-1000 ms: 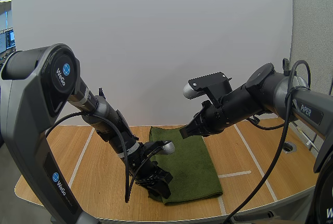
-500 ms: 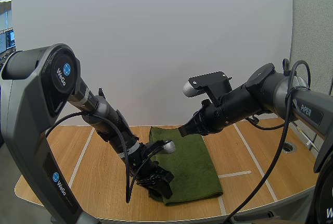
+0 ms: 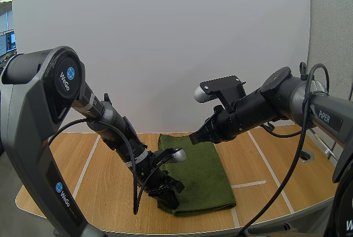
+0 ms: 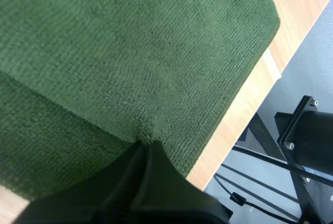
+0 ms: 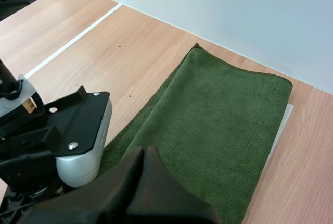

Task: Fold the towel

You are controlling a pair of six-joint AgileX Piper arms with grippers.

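Left arm [image 3: 107, 121] stretched forward and down, wrist angled low, left gripper [image 4: 145, 148] at table level with fingers pressed together as one dark wedge, tips nipping a small pucker of the towel [image 4: 130, 52]. Right arm [image 3: 276, 96] reaches in from the right side, elbow high, forearm sloping down toward centre, right gripper [image 3: 194, 136] held up in the air, well apart from the left one. Its fingers lie closed together, nothing between them.
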